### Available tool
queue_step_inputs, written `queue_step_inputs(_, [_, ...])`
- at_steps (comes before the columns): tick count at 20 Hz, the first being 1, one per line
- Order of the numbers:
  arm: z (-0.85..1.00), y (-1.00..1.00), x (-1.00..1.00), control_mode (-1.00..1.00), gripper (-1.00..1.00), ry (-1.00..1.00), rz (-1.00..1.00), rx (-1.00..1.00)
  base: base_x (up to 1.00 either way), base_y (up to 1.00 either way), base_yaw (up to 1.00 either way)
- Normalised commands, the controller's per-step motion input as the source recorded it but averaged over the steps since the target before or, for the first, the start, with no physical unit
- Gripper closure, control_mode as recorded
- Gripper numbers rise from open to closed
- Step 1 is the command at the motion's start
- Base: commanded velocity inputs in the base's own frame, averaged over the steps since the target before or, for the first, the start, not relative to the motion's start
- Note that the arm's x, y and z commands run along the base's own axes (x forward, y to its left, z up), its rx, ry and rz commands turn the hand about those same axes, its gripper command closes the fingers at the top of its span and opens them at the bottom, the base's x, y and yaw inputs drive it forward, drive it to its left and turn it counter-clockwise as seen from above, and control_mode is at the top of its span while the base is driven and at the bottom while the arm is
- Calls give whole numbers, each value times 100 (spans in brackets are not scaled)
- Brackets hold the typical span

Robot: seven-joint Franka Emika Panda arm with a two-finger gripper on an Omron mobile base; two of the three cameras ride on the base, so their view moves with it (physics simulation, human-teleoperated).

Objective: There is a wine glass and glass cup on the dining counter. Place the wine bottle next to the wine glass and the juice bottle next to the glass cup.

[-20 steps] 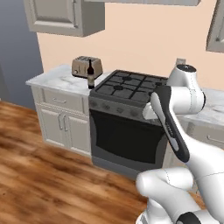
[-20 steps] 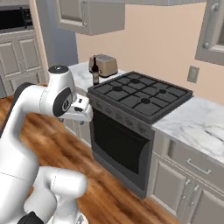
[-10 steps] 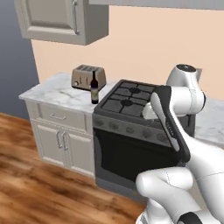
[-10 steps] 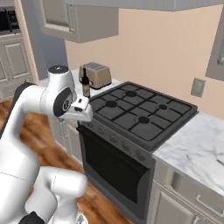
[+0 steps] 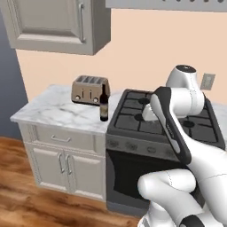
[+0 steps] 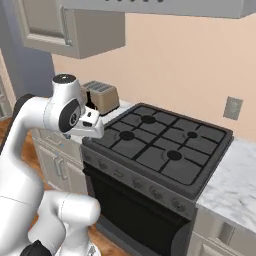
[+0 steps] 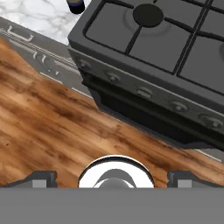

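Jaws: my fingertips (image 7: 41, 177) stood wide apart, empty, above wood floor (image 7: 52, 127) before the stove (image 7: 166, 52). Wine bottle (image 5: 104, 103): upright on the marble counter (image 5: 48, 111), toaster (image 5: 90, 89) at its 10 o'clock.

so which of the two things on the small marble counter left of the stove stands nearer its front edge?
The tall dark slim-necked wine bottle. It stands upright in front of the boxy tan toaster, which sits back by the wall.
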Motion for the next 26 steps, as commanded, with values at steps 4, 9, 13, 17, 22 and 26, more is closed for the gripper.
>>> queue_step_inputs(4, [0,0,0,100,-100,0,0,0,65,47,-36])
queue_step_inputs(9, [0,0,0,100,-100,0,0,0,50,55,-33])
queue_step_inputs(13, [0,0,0,100,-100,0,0,0,11,67,-22])
queue_step_inputs(17, [0,0,0,100,-100,0,0,0,-2,58,-15])
queue_step_inputs(22, [0,0,0,100,-100,0,0,0,21,50,-16])
queue_step_inputs(26, [0,0,0,100,-100,0,0,0,32,42,-22])
